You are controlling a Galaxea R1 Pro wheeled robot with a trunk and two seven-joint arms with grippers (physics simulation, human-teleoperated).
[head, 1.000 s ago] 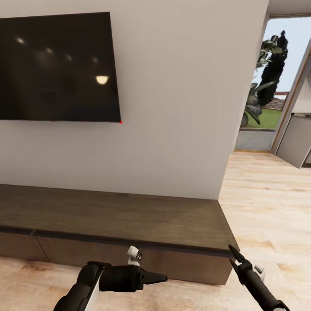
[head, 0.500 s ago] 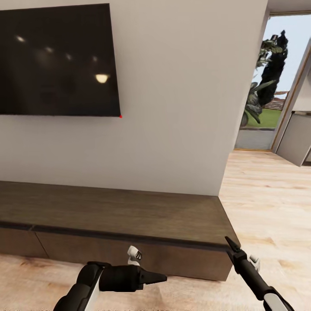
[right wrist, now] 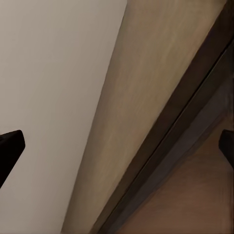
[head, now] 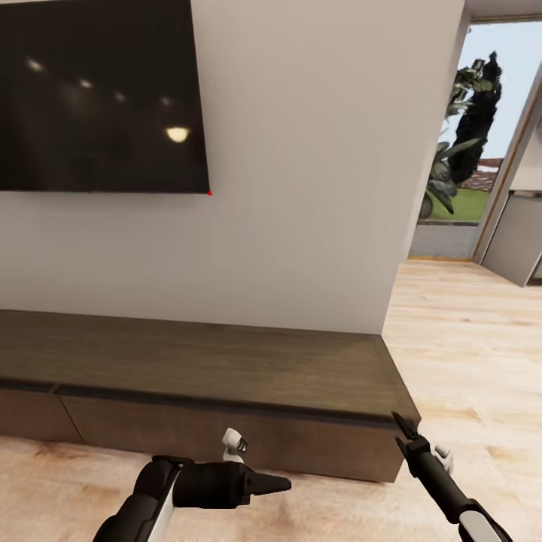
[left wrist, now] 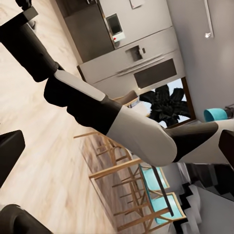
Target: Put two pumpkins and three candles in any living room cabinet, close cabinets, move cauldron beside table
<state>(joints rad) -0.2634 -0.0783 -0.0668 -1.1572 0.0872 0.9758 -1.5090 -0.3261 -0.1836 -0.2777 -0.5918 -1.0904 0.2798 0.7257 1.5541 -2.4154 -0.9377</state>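
Change: view tilted down slightly; right tool point(head: 400, 426) nearer cabinet point(head: 226, 369) corner.
Cabinet: fronts closed, against wall, just ahead of both tools.
Left tool point(head: 280, 484): fingers apart.
Right tool: fingers apart.

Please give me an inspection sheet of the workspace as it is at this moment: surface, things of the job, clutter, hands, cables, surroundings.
Surface: cabinet, long, low, dark brown, top bare.
Job's things: cabinet fronts look shut in the head view; pumpkins, candles, cauldron: nothing seen.
Clutter: nothing seen.
Hands: left hand low in front of the cabinet, pointing right, holding nothing, jaws apart. Right hand at the cabinet's right front corner, holding nothing, fingers apart in the right wrist view.
Cables: nothing seen.
Surroundings: dark television on a pale wall, light wood floor, doorway with plants outside at right.
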